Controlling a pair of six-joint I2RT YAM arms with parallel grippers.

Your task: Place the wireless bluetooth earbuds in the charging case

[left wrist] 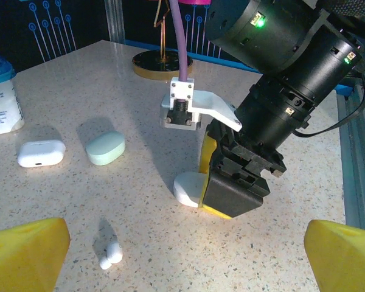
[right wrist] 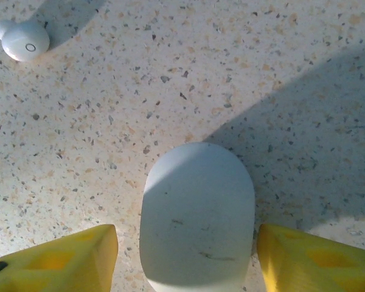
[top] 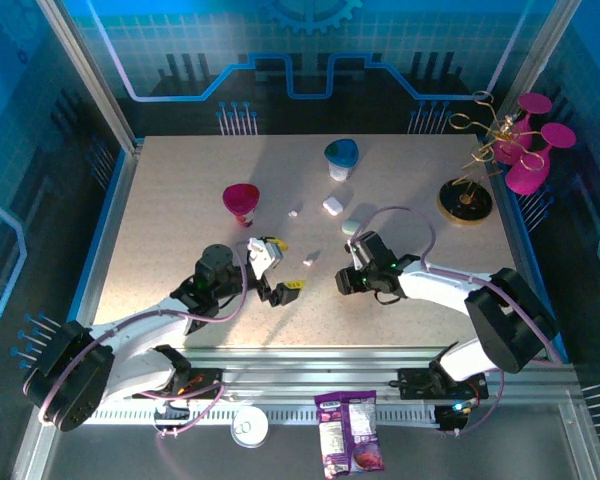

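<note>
Bracketing the charging case (right wrist: pixel 198 213), my right end effector (right wrist: pixel 185 261) sits unclamped, presumably to steady it, while my widely spread left end effector (left wrist: pixel 184 255) faces an earbud (left wrist: pixel 111 254).

My right gripper (right wrist: pixel 188 258) stands over a charging case (right wrist: pixel 198 207) lying flat on the worktop (right wrist: pixel 292 61), one finger to each side of it. My left gripper (top: pixel 276 268) sits to its left, and the near earbud (top: pixel 308 259) lies on the worktop between the two. Behind my right gripper lie two more cases, the nearer case (top: pixel 351 227) just before the farther case (top: pixel 333 205). The far earbud (top: pixel 293 212) lies left of those. A bottle (top: pixel 341 155) stands behind them, a cone cup (top: pixel 242 200) further left and a wire stand (top: pixel 467 200) at the far right.
</note>
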